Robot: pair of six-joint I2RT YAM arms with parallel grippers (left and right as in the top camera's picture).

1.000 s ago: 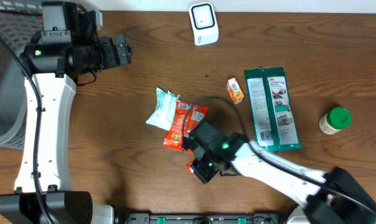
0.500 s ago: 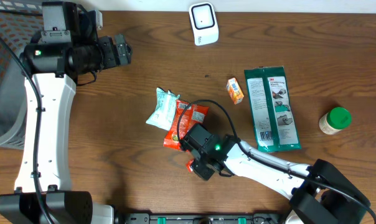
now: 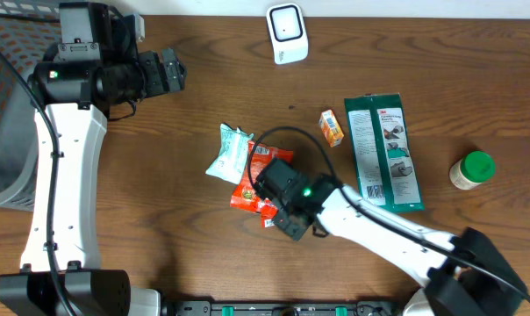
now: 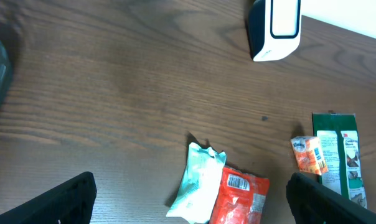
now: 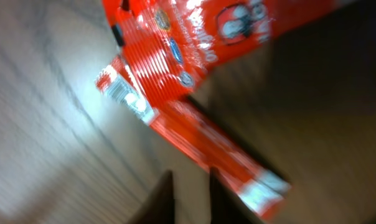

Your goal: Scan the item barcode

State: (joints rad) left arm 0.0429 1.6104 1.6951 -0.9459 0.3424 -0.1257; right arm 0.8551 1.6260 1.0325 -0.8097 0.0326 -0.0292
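Red packet (image 3: 246,197) against pale-green pouch (image 3: 227,151)

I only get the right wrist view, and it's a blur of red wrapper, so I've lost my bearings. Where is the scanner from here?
Observer: The white scanner stands at the table's far edge, well beyond the red packets that your camera is over.
Operator: Is anything beside those packets that I can't see?
Observer: A pale green packet lies touching them on the left arm's side.
Operator: Is the left arm in the way?
Observer: No. The left gripper hovers open near the far left corner, apart from every item.
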